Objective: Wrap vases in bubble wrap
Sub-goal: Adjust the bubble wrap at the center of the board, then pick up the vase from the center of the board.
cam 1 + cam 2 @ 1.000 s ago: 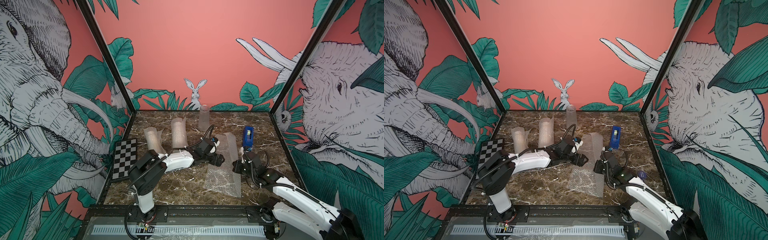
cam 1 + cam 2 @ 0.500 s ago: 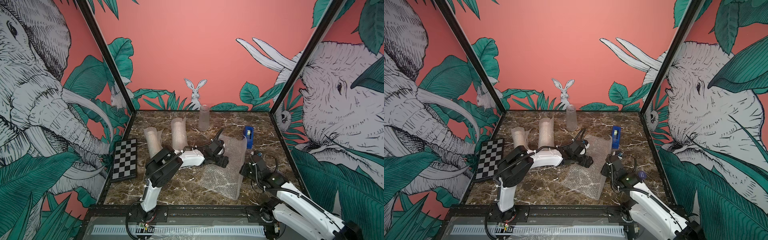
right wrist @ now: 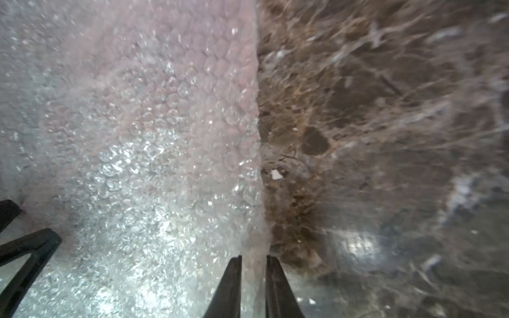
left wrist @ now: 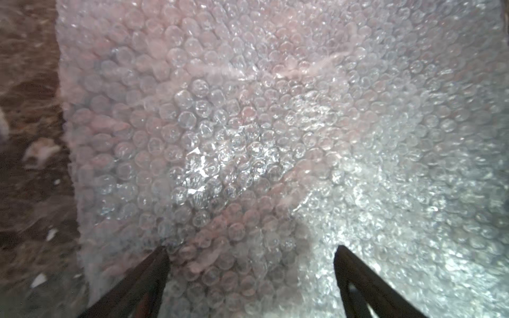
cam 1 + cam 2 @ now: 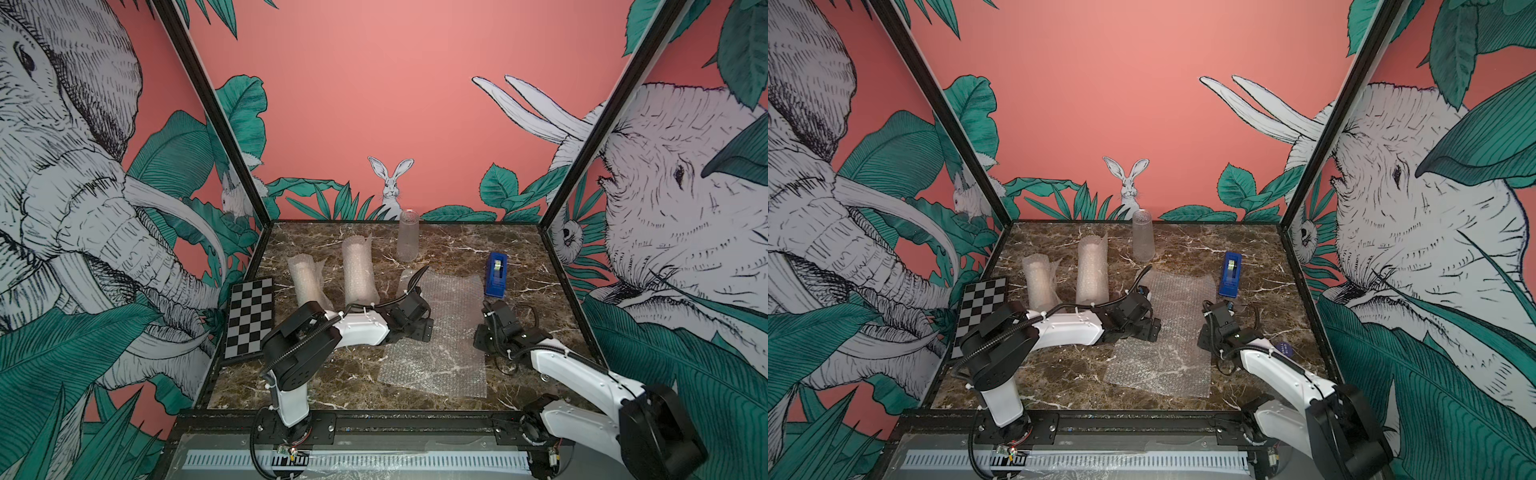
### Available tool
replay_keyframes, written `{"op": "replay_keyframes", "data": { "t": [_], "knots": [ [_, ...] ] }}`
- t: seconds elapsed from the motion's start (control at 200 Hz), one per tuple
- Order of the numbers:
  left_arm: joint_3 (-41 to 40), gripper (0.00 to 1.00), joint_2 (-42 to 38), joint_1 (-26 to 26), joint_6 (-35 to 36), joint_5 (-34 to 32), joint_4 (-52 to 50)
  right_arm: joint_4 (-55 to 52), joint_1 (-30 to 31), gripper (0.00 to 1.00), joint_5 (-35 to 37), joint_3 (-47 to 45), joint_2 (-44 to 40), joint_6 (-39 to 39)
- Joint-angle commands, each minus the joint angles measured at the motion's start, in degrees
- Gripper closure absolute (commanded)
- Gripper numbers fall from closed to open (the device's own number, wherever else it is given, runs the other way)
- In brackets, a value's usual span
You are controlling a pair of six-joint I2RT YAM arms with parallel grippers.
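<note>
A sheet of bubble wrap (image 5: 440,336) (image 5: 1163,332) lies spread flat on the marble table in both top views. My left gripper (image 5: 420,328) (image 4: 250,256) sits low over its left edge, jaws wide open with only the sheet beneath them. My right gripper (image 5: 481,338) (image 3: 253,261) is at the right edge, its jaws a narrow gap apart with the sheet's edge running between them. Two vases (image 5: 305,282) (image 5: 359,272) stand at the back left, rolled in bubble wrap. A bare clear glass vase (image 5: 406,237) stands at the back.
A blue tape dispenser (image 5: 496,276) stands behind the right gripper, just off the sheet's far right corner. A checkerboard card (image 5: 249,318) lies at the table's left edge. Printed walls close the table on three sides.
The bubble wrap, narrow and bunched a second ago, has been pulled out wide and flat. The right gripper stayed roughly where it was, at the sheet's right edge. The left jaws widened.
</note>
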Motion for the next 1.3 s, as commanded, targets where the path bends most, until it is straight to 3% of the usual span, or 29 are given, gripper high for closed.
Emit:
{"op": "replay_keyframes", "data": {
  "t": [0.0,0.14,0.22,0.345,0.445,0.505,0.73,0.925,1.12,1.295],
  "knots": [
    [-3.0,0.05,-1.8,1.5,-4.0,-2.0,-1.1,7.6,-0.3,0.82,-3.3,3.3,5.7,-3.5],
    [-0.9,0.05,-2.0,2.2,-4.9,-0.5,-1.1,10.9,-0.9,0.85,-3.1,7.1,12.2,-7.8],
    [0.3,0.05,-2.5,2.3,-4.8,-1.9,-2.5,11.1,-1.0,0.8,-2.1,9.8,14.7,-10.3],
    [0.8,0.04,-3.0,2.9,-3.6,-2.4,-2.4,4.0,-1.8,0.65,3.2,14.0,15.0,-11.3],
    [1.3,0.04,-3.8,3.5,-3.1,-1.5,-3.0,3.8,-1.9,0.45,7.6,12.5,9.8,-12.3],
    [0.8,0.04,-5.2,3.7,-2.4,-0.7,-2.3,4.1,-2.1,0.42,8.4,11.8,6.2,-13.4],
    [-0.6,0.03,-15.3,8.4,1.5,3.4,-3.3,11.1,-2.2,0.37,1.7,13.4,1.1,-21.5],
    [-2.1,0.01,-31.0,11.7,11.9,-5.2,-11.4,26.4,-2.2,0.29,-5.3,13.4,3.0,-26.7],
    [-8.6,0.01,-44.9,19.7,15.6,-7.9,-12.3,40.8,-2.3,0.19,-9.3,18.5,14.9,-33.0],
    [-13.1,0.01,-49.5,22.8,17.7,-10.6,-12.5,54.3,-2.3,0.18,-17.0,25.1,29.2,-38.2]
  ]
}}
